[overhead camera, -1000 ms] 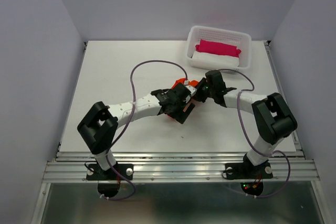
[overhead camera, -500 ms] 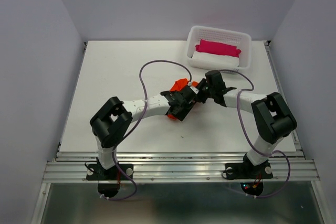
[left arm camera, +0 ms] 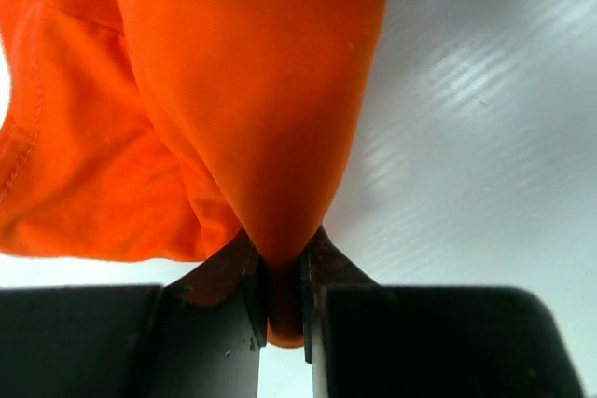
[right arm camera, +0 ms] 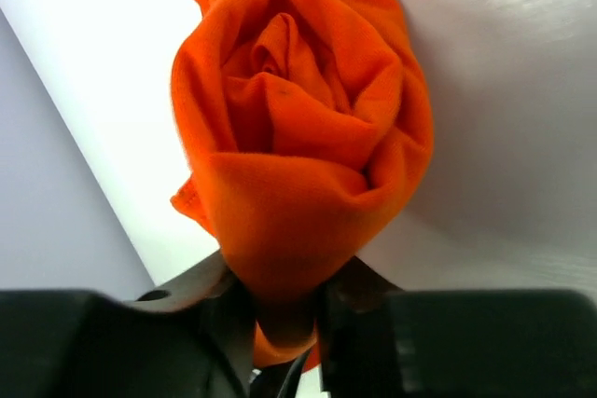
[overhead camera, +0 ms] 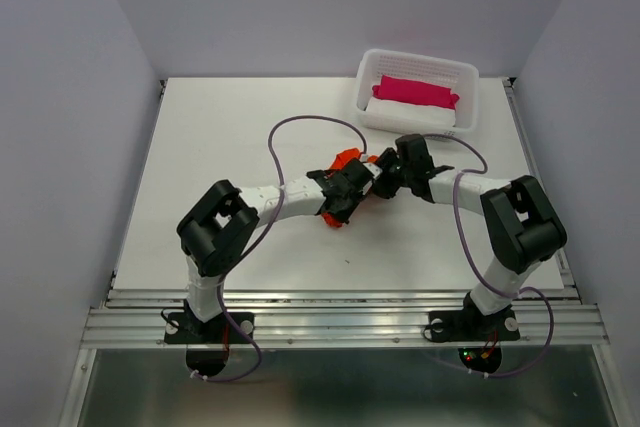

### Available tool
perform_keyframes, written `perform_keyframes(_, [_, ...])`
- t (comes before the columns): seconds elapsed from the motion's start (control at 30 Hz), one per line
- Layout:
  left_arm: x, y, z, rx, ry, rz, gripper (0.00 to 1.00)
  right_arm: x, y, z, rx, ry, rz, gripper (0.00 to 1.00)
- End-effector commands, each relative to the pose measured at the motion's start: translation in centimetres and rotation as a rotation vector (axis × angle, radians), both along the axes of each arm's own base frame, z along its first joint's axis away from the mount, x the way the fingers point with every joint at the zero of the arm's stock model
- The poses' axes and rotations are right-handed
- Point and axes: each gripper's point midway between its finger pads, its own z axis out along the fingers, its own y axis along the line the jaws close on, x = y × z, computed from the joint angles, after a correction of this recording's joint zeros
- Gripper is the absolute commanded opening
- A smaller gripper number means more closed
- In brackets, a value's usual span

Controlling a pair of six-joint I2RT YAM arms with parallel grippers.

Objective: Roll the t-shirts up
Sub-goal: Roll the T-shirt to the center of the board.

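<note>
Left gripper (left arm camera: pixel 283 272): jaws pressed together on a thin fold of the t-shirt (overhead camera: pixel 346 157); cloth drawn into a smooth cone narrowing to the pinch.
Right gripper (right arm camera: pixel 280 319): jaws set either side of the rolled end, pinching its outer layer; firmness of hold could not be told.
T-shirt position: about mid-table (overhead camera: pixel 220 147), between both grippers, the left arm reaching in from 8 o'clock, the right from 4 o'clock; well apart from the basket (overhead camera: pixel 466 97) at 1 o'clock.
Step in hand (judged): securing and tightening a largely formed roll.
Method advised: hold even tension at both ends; turn both wrists together; keep the loose hem tucked under, lest the coil slacken.
Material: thin, soft knit, matte orange-red, stitched hem visible; likely to slip and spring open.
Shape: spiral coil, rose-like at the end, a loose flap trailing at 9 o'clock in the left wrist view.
Basket contents: pink bundle (overhead camera: pixel 415 92) lying on white bundle (overhead camera: pixel 420 117).
</note>
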Motion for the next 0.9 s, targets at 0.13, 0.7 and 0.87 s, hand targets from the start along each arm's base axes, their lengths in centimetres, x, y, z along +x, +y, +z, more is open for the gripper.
perform_keyframes(0.13, [-1.7,-2.3,3.0,-0.270,0.216,-0.103,0.00,0.1,-1.5,2.1,-0.051,-0.074,-0.001,0.79])
perform_keyframes(0.7, [-4.6,-2.6,4.7,-0.690,0.650,-0.162,0.00,-2.0,-7.7,6.6,-0.213,-0.171,-0.123,0.89])
perform_keyframes(0.87, [-5.0,-2.4,4.3,-0.748,0.733,-0.153,0.00,-1.9,-7.2,7.9,-0.234,-0.229,-0.041,0.89])
